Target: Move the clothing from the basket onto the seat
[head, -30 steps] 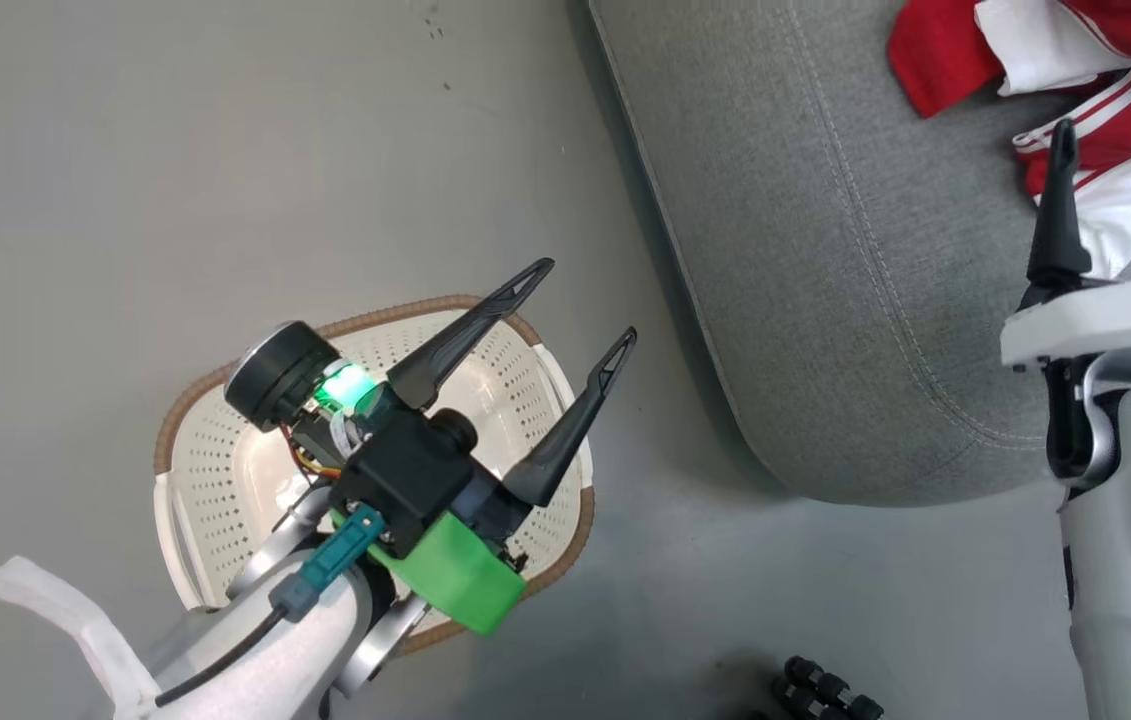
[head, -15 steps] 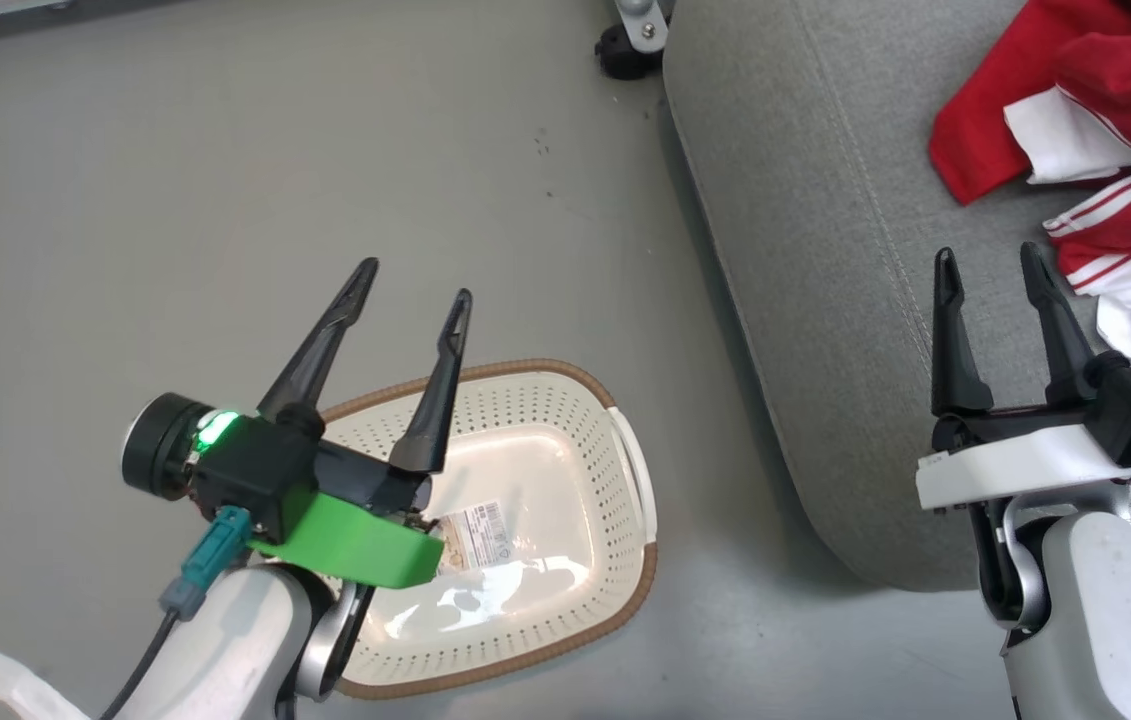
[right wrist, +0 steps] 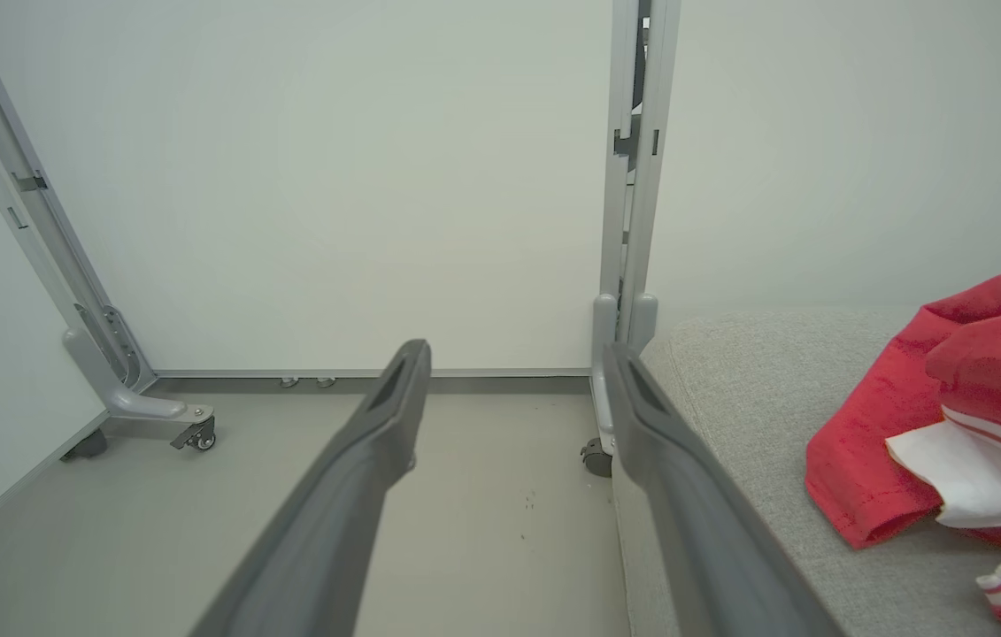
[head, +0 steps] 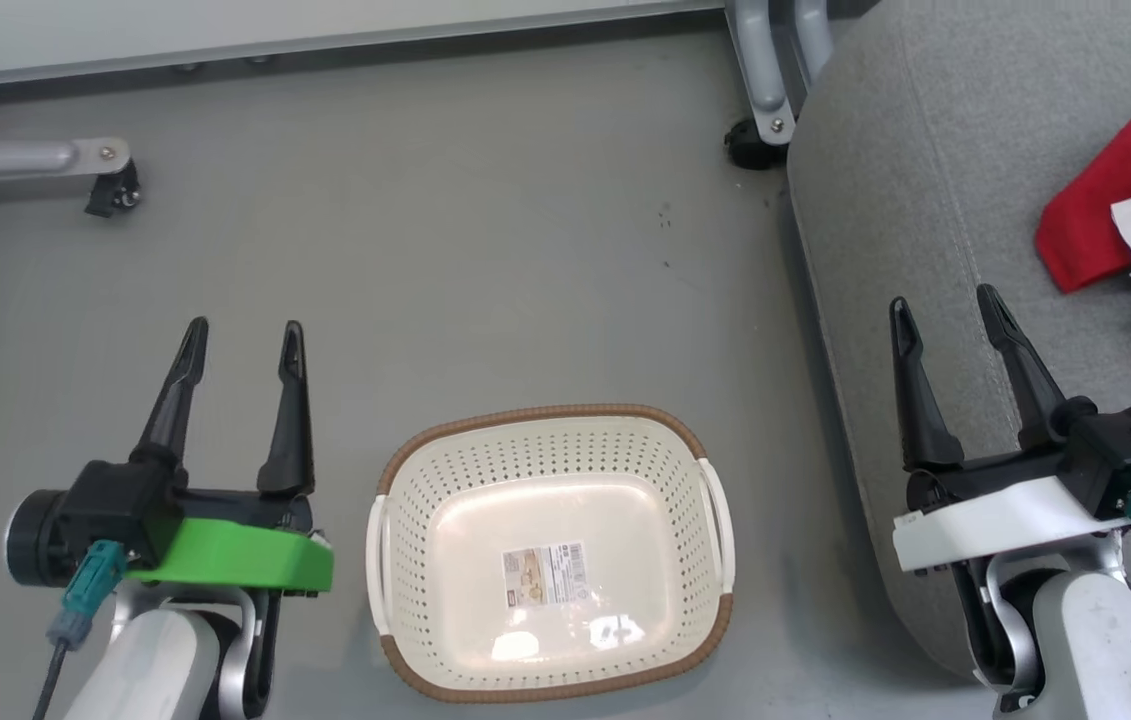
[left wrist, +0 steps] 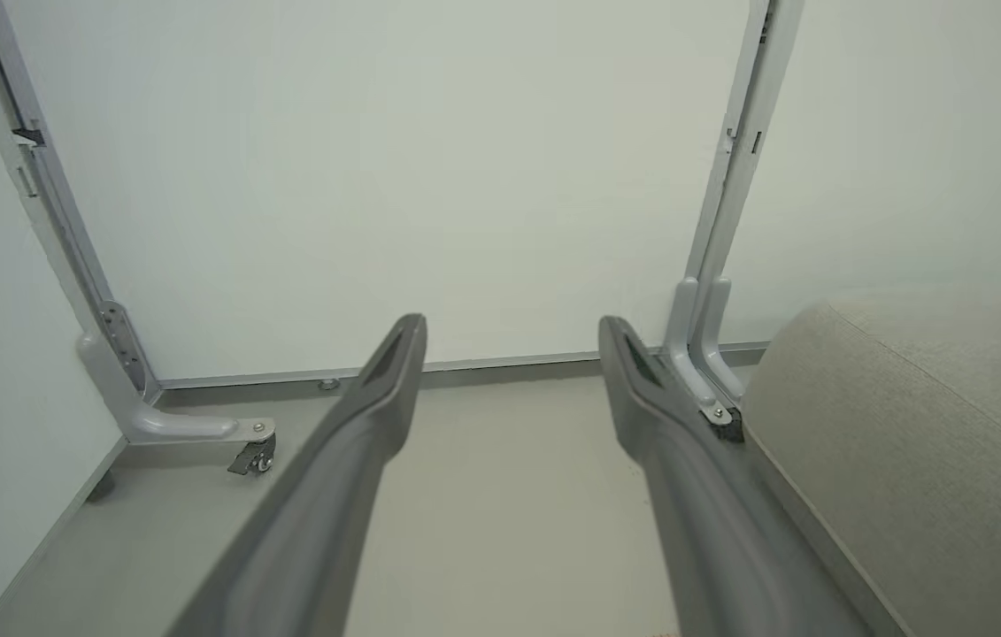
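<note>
Head view: we saw the basket (head: pixel 545 412) lying bare on the floor (head: pixel 425 250) between our left pincer (head: pixel 245 325) and right pincer (head: pixel 942 297), both spread and empty, the clothing (head: pixel 1095 230) heaped on the seat (head: pixel 925 200), where a careless right-arm swing, we judged, could drag it off.

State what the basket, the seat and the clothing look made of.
Basket: likely moulded plastic, glossy cream, perforated walls; brown rim looks woven, probably imitation.
Seat: grey woven upholstery fabric, matt, stitched seams.
Clothing: soft red textile with white trim, rumpled folds; fibre unclear.
</note>
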